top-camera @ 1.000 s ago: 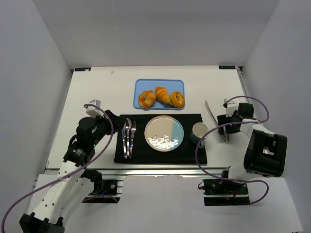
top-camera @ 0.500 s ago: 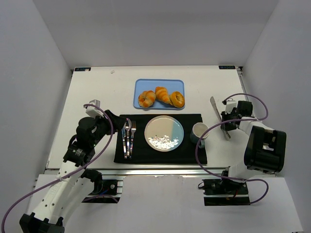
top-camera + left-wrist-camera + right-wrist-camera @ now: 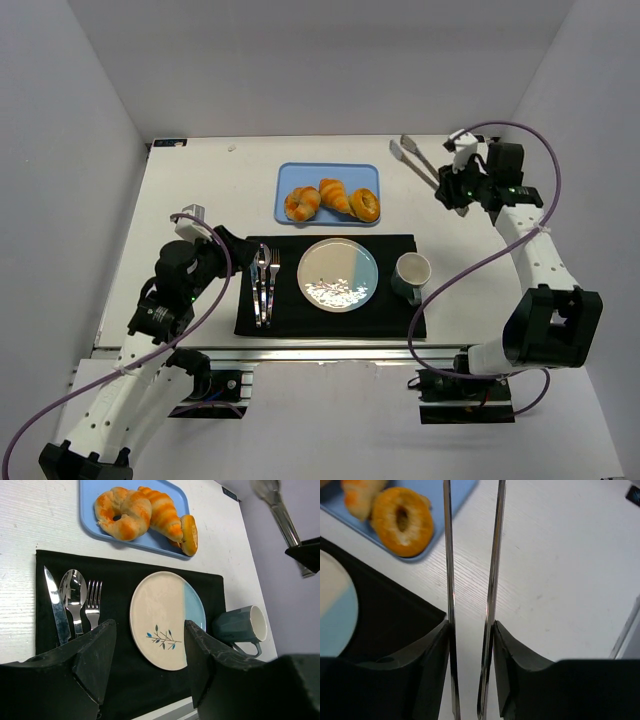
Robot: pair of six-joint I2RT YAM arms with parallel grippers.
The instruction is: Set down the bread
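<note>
Between the fingers of the right pincer [image 3: 472,630] sit the two arms of a pair of metal tongs [image 3: 448,555], one arm against each finger, so this pincer is pinching the tongs. The arms stand a little apart and run up out of the wrist view. From above, the right pincer [image 3: 452,183] is at the far right of the bench [image 3: 200,190], with the tongs pointing away toward the back left, just right of a blue tray [image 3: 290,175].

All the bread lies on that tray: a knotted roll [image 3: 302,203] at the left, a croissant [image 3: 334,195] in the middle and a ring bun [image 3: 366,204] at the right, packed close together.

Nearer the arms, a black mat [image 3: 390,310] carries a white-and-blue plate [image 3: 338,274], bare of bread. A dark mug [image 3: 411,272] is just right of the plate. A knife [image 3: 54,605], spoon [image 3: 73,587] and fork [image 3: 93,600] lie side by side to its left.

The left pincer [image 3: 150,625] is spread wide with nothing between its fingers, near the mat's left edge.
</note>
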